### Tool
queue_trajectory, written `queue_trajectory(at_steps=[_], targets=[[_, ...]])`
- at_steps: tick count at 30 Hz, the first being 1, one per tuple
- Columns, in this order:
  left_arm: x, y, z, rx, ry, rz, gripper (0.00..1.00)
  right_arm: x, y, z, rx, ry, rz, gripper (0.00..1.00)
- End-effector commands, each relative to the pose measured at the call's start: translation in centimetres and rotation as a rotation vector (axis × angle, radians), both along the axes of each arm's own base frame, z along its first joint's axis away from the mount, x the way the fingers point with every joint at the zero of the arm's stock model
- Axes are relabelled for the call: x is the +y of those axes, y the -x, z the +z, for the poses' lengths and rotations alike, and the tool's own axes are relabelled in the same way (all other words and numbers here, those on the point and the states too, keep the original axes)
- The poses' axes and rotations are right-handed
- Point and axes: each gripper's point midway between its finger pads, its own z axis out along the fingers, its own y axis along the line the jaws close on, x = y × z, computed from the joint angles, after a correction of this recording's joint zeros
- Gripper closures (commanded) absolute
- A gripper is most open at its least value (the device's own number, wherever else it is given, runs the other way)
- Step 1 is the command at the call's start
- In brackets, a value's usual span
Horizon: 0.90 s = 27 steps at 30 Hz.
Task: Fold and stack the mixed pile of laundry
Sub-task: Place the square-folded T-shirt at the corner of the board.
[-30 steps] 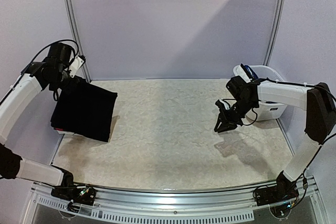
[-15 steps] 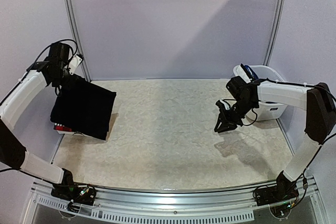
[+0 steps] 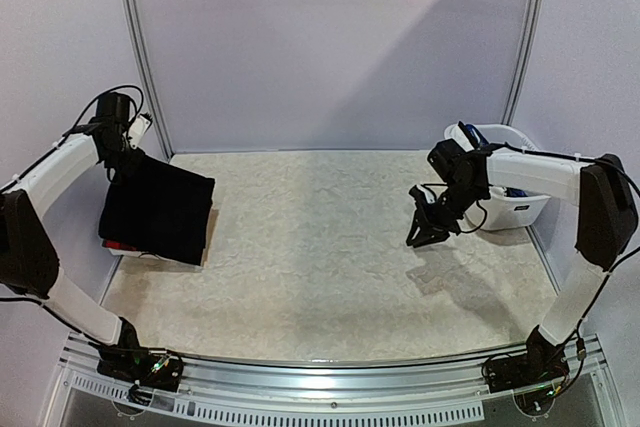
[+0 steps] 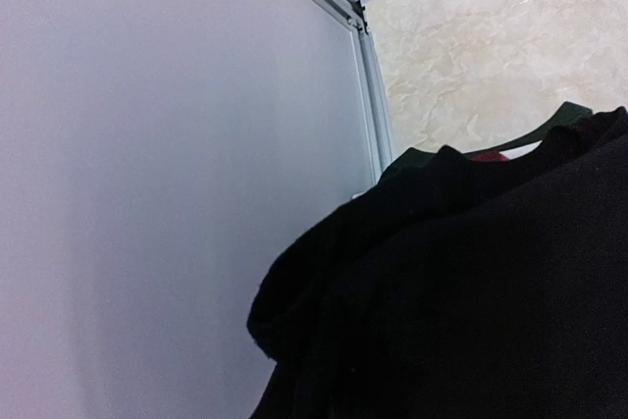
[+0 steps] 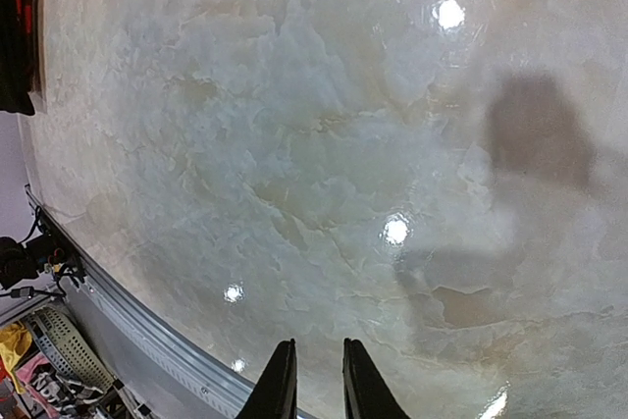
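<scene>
Lab booth, white panel walls [image 3: 330, 47]

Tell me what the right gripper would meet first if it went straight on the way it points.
The right gripper points down at the glossy cream marbled tabletop; nothing shows between them, so it would likely meet that surface first.

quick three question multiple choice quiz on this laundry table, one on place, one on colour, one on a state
1. Where on the table is the black garment? A centre B far left side C near right corner
2. What colour is the basket? A blue B green C white
3. What is the right gripper holding? A nothing B a shirt C a sock

Answers: B, it sits at the far left edge; C, its rim and sides are white; A, only bare table shows between its fingers.
</scene>
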Motion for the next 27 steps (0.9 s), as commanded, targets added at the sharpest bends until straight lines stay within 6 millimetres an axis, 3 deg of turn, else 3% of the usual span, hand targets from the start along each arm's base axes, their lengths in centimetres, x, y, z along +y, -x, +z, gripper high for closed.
queue_trajectory(at_steps=[1,9,17,27], targets=[[1.5,-1.4,-0.5,-0.041,-0.016,0.023,1.00,0.1,-1.0,0.2,0.007,0.020,-0.011,0.83],[3.5,-1.7,-2.4,-0.019,-0.043,0.076,1.00,0.6,-2.1,0.8,0.008,0.021,-0.022,0.83],[5.1,-1.5,-4.7,0.002,-0.085,0.142,1.00,0.5,-1.9,0.4,0.036,0.032,-0.039,0.83],[7.0,-1.6,-4.8,-0.020,-0.168,0.234,0.99,1.0,-2.7,0.4,0.040,0.030,-0.058,0.83]])
